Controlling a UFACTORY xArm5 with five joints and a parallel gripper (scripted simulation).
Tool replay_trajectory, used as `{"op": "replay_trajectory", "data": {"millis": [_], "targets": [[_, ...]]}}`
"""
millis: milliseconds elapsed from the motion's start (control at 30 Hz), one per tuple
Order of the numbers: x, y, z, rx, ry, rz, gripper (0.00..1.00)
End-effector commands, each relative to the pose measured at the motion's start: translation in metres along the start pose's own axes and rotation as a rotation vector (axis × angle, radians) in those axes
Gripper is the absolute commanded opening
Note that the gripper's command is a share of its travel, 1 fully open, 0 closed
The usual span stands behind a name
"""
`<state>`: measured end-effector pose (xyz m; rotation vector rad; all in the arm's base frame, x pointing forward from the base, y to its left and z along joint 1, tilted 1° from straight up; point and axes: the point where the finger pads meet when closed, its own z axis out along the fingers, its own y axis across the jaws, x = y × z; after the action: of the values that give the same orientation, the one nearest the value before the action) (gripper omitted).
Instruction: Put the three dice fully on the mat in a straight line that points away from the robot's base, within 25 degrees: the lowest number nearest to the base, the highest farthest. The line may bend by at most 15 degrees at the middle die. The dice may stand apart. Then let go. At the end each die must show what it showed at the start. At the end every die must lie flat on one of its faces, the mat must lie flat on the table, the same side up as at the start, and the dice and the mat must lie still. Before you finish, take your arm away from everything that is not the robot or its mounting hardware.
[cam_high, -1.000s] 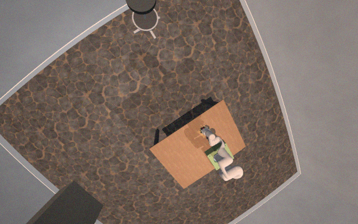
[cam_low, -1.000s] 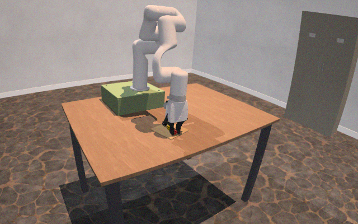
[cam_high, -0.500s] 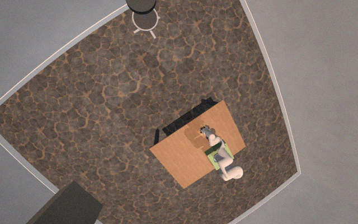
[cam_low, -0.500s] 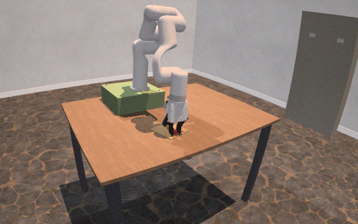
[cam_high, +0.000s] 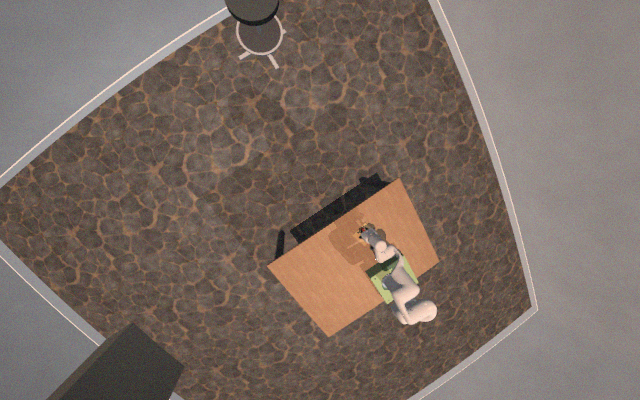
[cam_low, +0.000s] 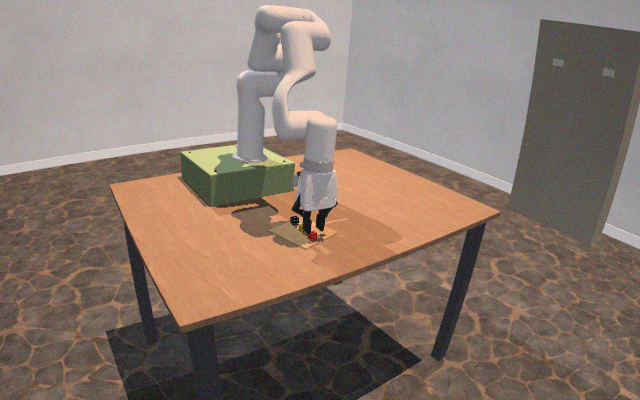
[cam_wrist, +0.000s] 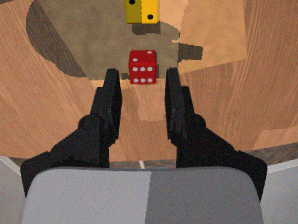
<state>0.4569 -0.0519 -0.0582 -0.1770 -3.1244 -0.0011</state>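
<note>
A red die lies on the tan mat near its edge, just past my fingertips. My gripper is open, with a finger on each side of the die and a small gap on both sides. A yellow die lies farther in on the mat, in line with the red one. In the side view the gripper points straight down over the mat, the red die lies by its fingers, and a black die lies behind them towards the base. The black die is hidden in the wrist view.
The green base block stands at the back of the wooden table. A grey door is far off at the right. The arm's shadow falls across part of the mat.
</note>
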Motion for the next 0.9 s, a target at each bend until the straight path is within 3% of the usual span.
{"op": "replay_trajectory", "data": {"millis": [0,300,600,633,867], "targets": [[0.0,0.0,-0.015,0.0,0.0,0.0,0.36],[0.0,0.0,-0.058,0.0,0.0,0.0,0.36],[0.0,0.0,-0.067,0.0,0.0,0.0,0.36],[0.0,0.0,-0.067,0.0,0.0,0.0,1.0],[0.0,0.0,-0.067,0.0,0.0,0.0,1.0]]}}
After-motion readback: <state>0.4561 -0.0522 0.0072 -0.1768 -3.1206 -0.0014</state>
